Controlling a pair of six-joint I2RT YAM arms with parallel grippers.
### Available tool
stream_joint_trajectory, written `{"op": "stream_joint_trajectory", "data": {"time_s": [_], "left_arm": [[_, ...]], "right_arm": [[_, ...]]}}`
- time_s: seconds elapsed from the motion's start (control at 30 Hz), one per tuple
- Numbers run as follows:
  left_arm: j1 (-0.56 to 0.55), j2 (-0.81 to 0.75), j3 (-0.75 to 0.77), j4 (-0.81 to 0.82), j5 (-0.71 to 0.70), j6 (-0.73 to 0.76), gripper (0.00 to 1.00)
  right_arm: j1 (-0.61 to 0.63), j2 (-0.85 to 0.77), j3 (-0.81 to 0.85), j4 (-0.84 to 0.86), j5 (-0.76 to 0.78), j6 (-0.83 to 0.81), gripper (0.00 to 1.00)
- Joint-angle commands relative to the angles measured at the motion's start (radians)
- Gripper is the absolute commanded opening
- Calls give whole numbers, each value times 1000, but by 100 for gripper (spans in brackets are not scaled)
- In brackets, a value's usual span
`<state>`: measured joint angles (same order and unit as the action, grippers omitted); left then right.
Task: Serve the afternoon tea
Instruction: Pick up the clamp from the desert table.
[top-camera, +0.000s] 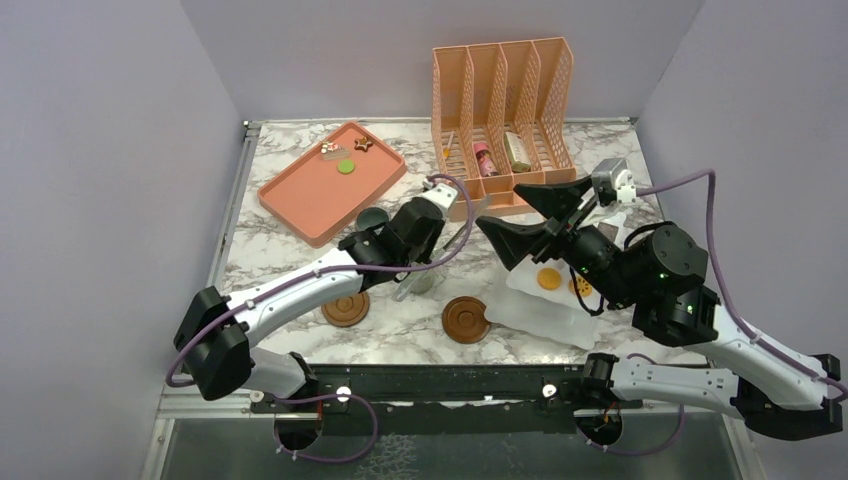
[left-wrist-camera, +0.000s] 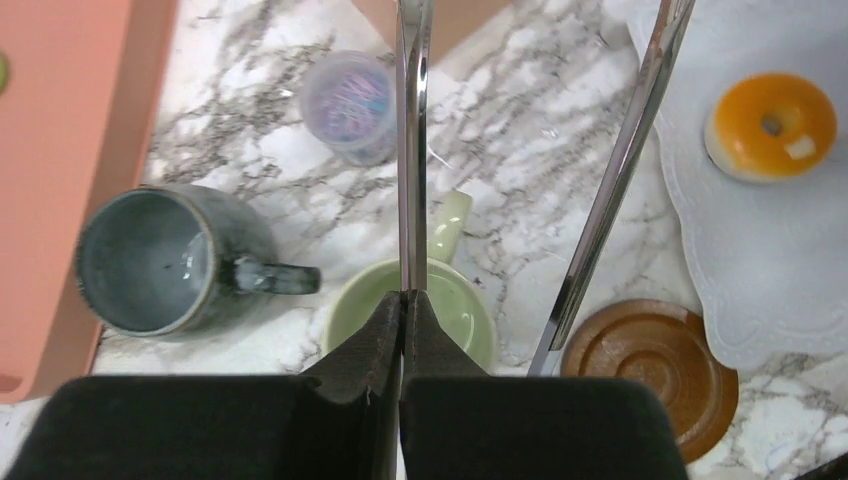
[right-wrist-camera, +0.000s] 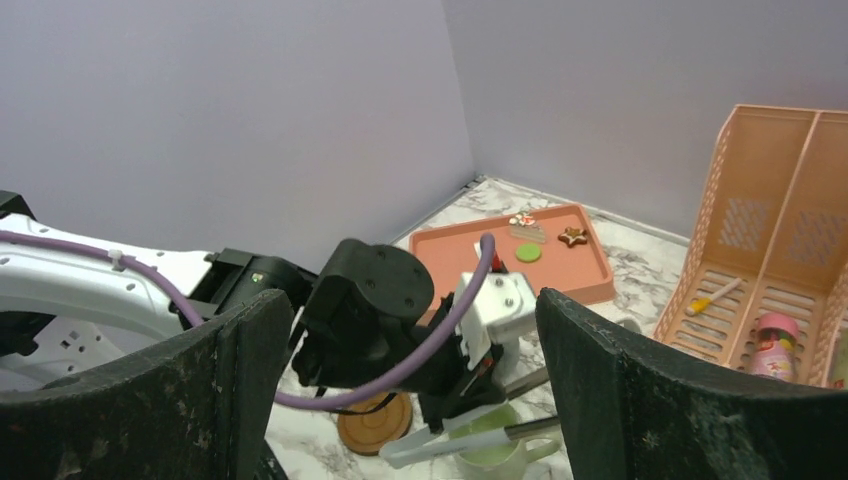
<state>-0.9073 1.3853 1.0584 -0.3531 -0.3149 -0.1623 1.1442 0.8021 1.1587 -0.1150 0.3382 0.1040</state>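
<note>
Blocking top view: left arm covers most of the pale green mug (left-wrist-camera: 460, 305); we see the tongs' tips cut off at the wrist view's top edge.
left gripper (left-wrist-camera: 405, 300): pads pressed together on one blade of the metal tongs (left-wrist-camera: 412, 150); the other blade slants free beside it.
right gripper (top-camera: 497, 204): fingers spread wide, gripping nothing, raised, facing the left wrist.
pale green mug: upright, directly under the left gripper.
grey-blue mug (left-wrist-camera: 150, 260): just left, handle toward the green one.
coaster (left-wrist-camera: 650, 370): near right of the green mug.
donut (left-wrist-camera: 770, 125): on the white plate (left-wrist-camera: 760, 290).
</note>
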Motion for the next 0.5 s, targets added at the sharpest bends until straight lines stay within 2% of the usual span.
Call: {"op": "stream_joint_trajectory", "data": {"time_s": [0.0,0.27,0.37,0.47], "left_arm": [[48,-67,40,1,-120,-81,0],[179,-175,12,-73,-145,-237,0],[187,-254,1,-81,-132,-289,0],[188,-330,-10,-80,-130,-331,0]], "right_arm": [[-3,24,6,-8,-65,55,97],[-3,89,-75,79,-156,171,95],[-3,168,-87,121,-186,249,91],[-3,252,-82,178,-201,312,82]]}}
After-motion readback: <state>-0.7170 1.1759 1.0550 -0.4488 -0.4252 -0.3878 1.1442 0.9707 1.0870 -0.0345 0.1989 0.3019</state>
